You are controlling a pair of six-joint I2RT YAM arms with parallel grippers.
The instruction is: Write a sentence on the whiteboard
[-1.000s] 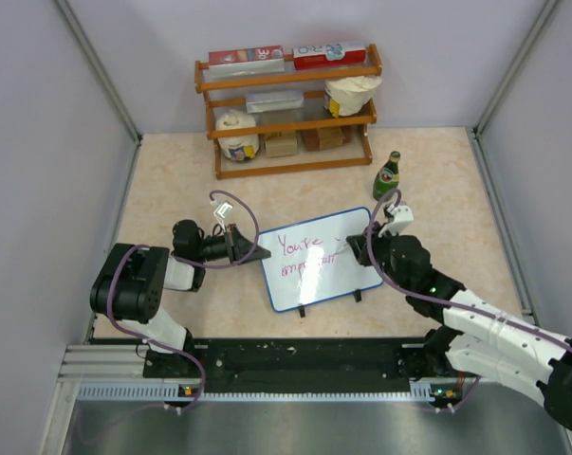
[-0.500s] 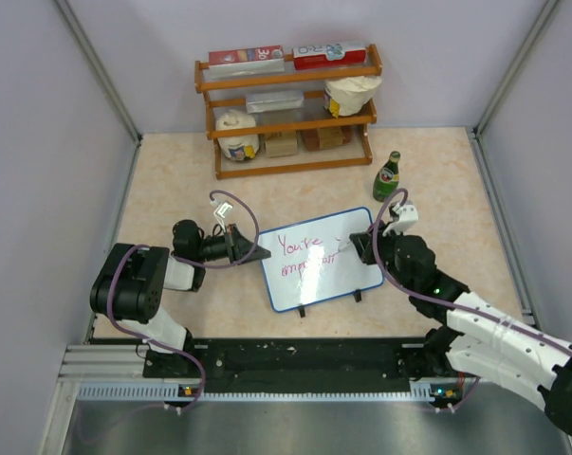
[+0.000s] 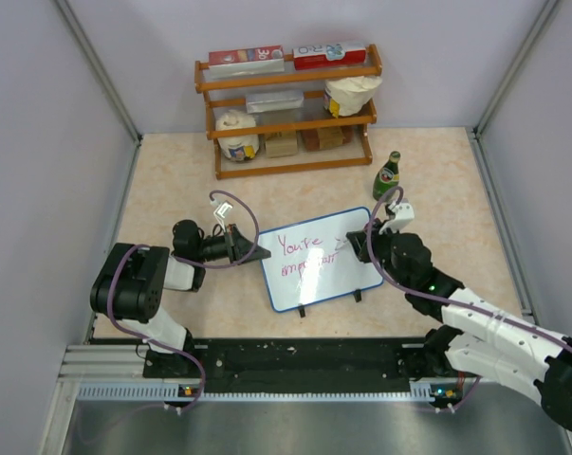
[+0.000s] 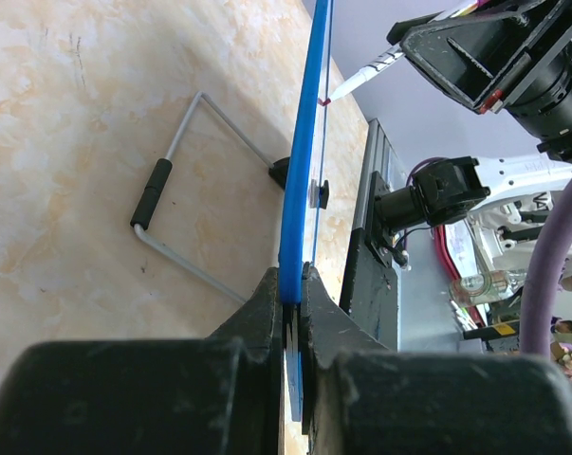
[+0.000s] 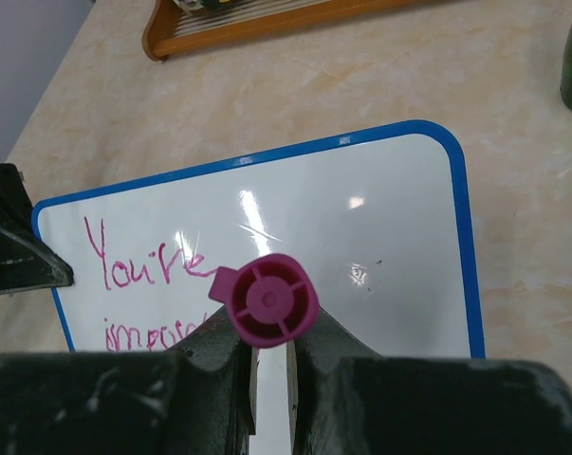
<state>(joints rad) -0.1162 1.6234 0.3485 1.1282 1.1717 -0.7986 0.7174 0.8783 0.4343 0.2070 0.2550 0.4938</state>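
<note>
One edge of the whiteboard [image 3: 319,261] sits clamped in the left pincer [image 4: 293,281].

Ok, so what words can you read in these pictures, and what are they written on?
"You're": top pink line on the whiteboard.
"importan": pink line below it.
Boxes on top of the wooden shelf: print too small to read.
Green bottle label: too small to read.
</note>
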